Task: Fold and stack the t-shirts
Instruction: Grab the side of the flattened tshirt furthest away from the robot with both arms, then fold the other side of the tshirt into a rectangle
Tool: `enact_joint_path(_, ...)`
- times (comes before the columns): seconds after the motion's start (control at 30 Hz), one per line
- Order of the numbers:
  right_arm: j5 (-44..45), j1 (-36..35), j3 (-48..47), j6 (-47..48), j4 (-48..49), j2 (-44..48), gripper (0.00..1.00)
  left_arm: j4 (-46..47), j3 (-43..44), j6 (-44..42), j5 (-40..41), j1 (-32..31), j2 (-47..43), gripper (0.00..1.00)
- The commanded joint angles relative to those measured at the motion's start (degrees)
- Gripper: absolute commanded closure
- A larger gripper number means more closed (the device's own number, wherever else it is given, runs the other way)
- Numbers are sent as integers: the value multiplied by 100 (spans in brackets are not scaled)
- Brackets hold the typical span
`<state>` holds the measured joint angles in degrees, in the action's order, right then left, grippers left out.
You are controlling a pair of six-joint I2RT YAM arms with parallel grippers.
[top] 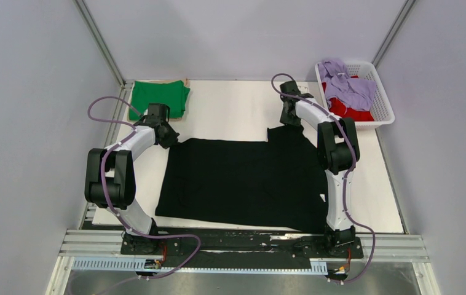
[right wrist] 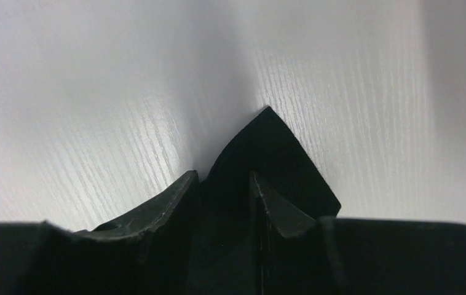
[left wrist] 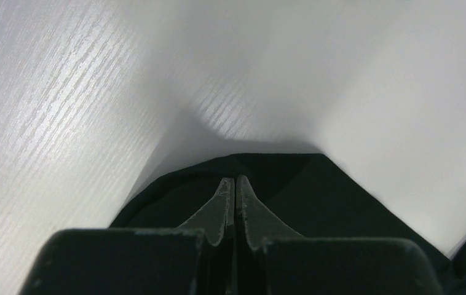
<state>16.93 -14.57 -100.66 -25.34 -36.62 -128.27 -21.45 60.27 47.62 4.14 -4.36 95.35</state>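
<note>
A black t-shirt (top: 243,181) lies spread flat across the middle of the table. My left gripper (top: 168,137) is at its far left corner. In the left wrist view the gripper (left wrist: 235,182) is shut, with black cloth (left wrist: 353,209) around and under the fingers. My right gripper (top: 290,118) is at the shirt's far right corner. In the right wrist view the gripper (right wrist: 223,178) is closing on a pointed fold of black cloth (right wrist: 267,144) that fills the narrow gap. A folded green t-shirt (top: 158,98) lies at the back left.
A white lattice basket (top: 383,104) stands at the back right with a lavender t-shirt (top: 348,86) over a red one (top: 348,113). Grey walls and metal posts close in the table on three sides. The arm bases sit on the rail at the near edge.
</note>
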Motion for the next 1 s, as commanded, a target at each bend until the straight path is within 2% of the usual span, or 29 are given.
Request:
enact_joint_path(0.0,-14,-26,84,-333,-325,-182,73,17,128,-46,126,46,-169,100)
enact_joint_path(0.1,113,-17,-39,-253,-174,-194,89,27,209,-77,101,45,-128,100)
enact_joint_path(0.2,354,25,-294,-82,-12,-212,100,26,392,-149,135,56,-12,100)
enact_joint_path(0.47,372,77,-140,754,850,301,100,-30,848,-213,-66,117,250,100)
enact_joint_path(0.7,-161,-5,1417,741,1484,1623,100,44,473,-417,-217,120,-223,100)
enact_joint_path(0.97,-350,-330,3127,357,1448,3281,100,265,-391,-549,-588,117,-996,100)
